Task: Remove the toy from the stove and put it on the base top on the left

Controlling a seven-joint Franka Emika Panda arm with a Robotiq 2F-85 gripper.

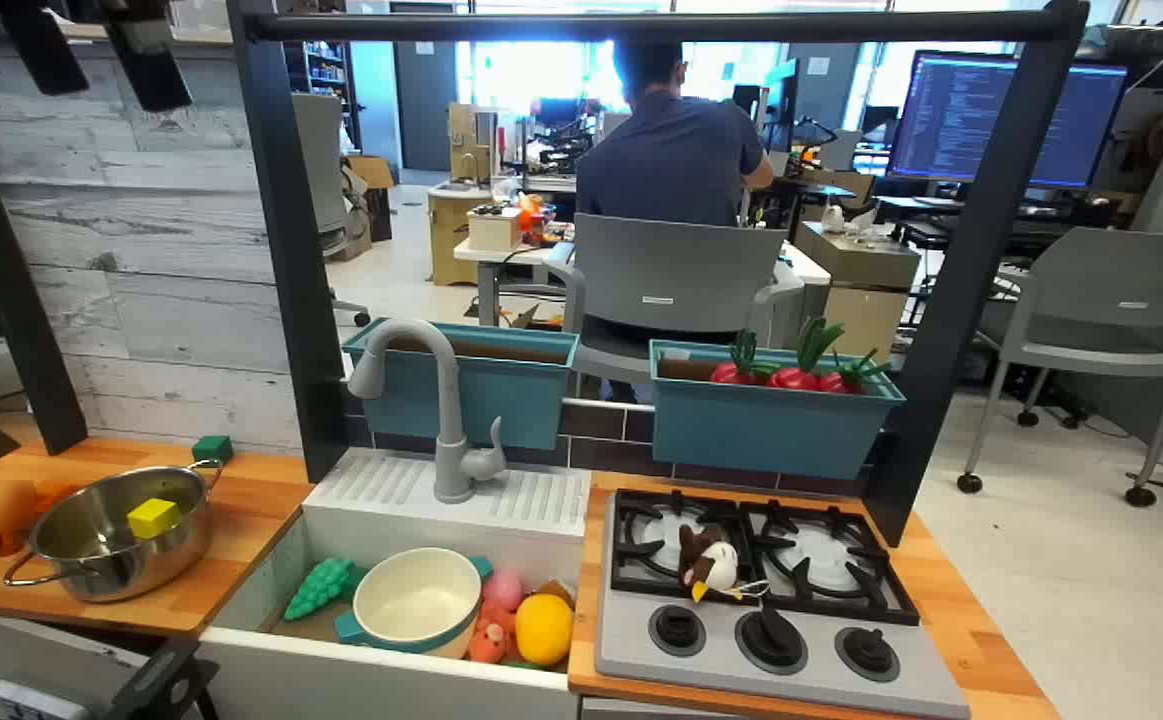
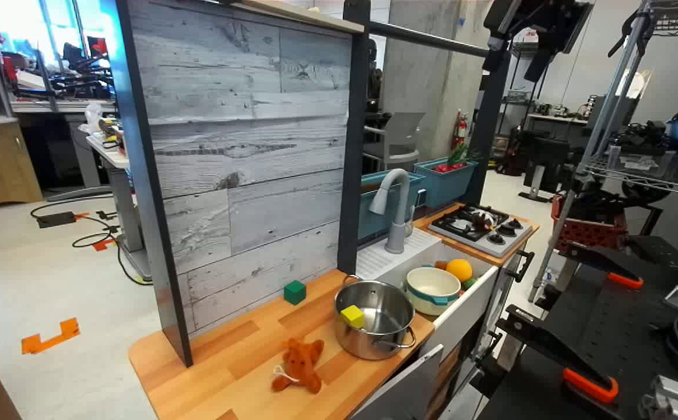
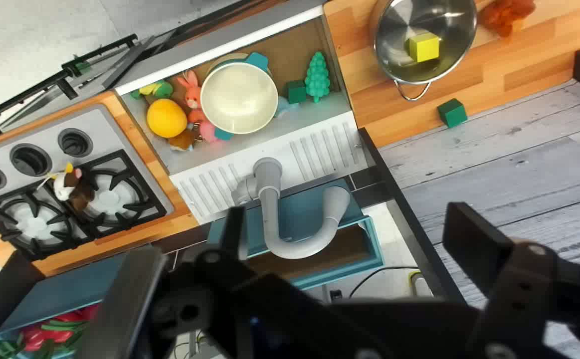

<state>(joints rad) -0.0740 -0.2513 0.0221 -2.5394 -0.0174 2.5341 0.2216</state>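
Observation:
The toy (image 1: 709, 562) is a small brown and white figure with yellow parts and a white string. It lies on the burner grates of the grey stove (image 1: 706, 665), near the knobs; toy (image 2: 482, 221) and stove show in both exterior views. In the wrist view the toy (image 3: 73, 188) is at the left. The base top (image 2: 245, 373) is a wooden slab on the far side of the sink from the stove, at upper right in the wrist view (image 3: 524, 82). My gripper (image 3: 352, 232) is open and empty, high above the kitchen; it also shows in an exterior view (image 1: 106, 80).
On the base top stand a steel pot (image 2: 373, 344) with a yellow block, a green block (image 2: 295, 292) and an orange plush toy (image 2: 301, 364). The sink (image 1: 391, 690) holds a white bowl and several toys. A tall grey faucet (image 1: 451, 420), planters and dark posts (image 1: 291, 250) rise behind.

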